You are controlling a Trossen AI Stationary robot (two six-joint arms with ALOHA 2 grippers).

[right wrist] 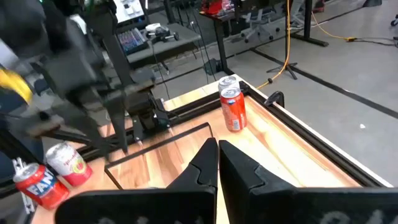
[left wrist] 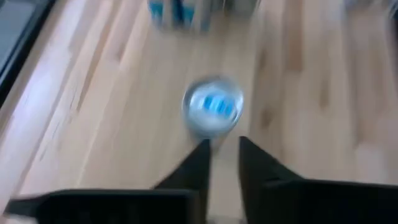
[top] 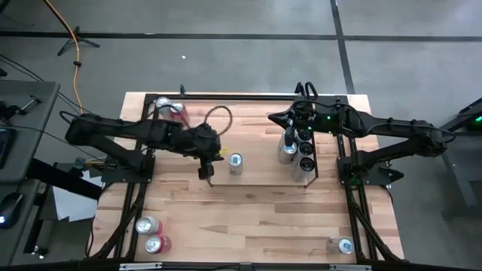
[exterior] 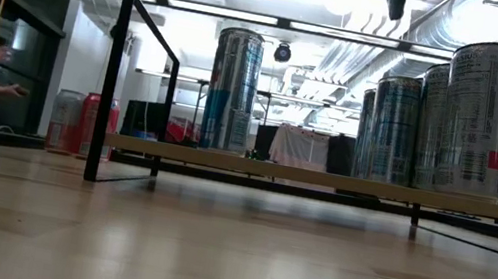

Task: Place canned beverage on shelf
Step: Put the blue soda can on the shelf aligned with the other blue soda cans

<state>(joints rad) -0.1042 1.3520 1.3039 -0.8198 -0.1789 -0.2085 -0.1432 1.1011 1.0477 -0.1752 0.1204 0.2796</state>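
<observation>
Figure. Shelf [top: 260, 183] stocking, with one silver-and-blue can [top: 236, 162] standing alone on the shelf board.

Risk. The left gripper [top: 206, 172] hangs just beside this can, on the side away from the can cluster [top: 295, 148] at the shelf's other end. Its fingers [left wrist: 198, 163] stand nearly together with only a slim gap between them and nothing in that gap. Any sweep toward the can lower down would likely clip its rim; a tall, narrow can tips easily and could roll off the shelf board. A toppled can might also knock into the cluster if it rolled that way. The left wrist view is smeared, which suggests arm motion and makes a stray contact more plausible.

Can and jaws. In the left wrist view the can's lid [left wrist: 212, 107] lies just ahead of the fingertips, apart from them, not between them. The can is upright on the shelf, well apart from the cluster.

Right gripper [top: 290, 129]. Poised over the cluster end of the shelf, fingers pressed together, empty.

Spare red cans [top: 174, 111] wait beyond the shelf's far corner.
</observation>
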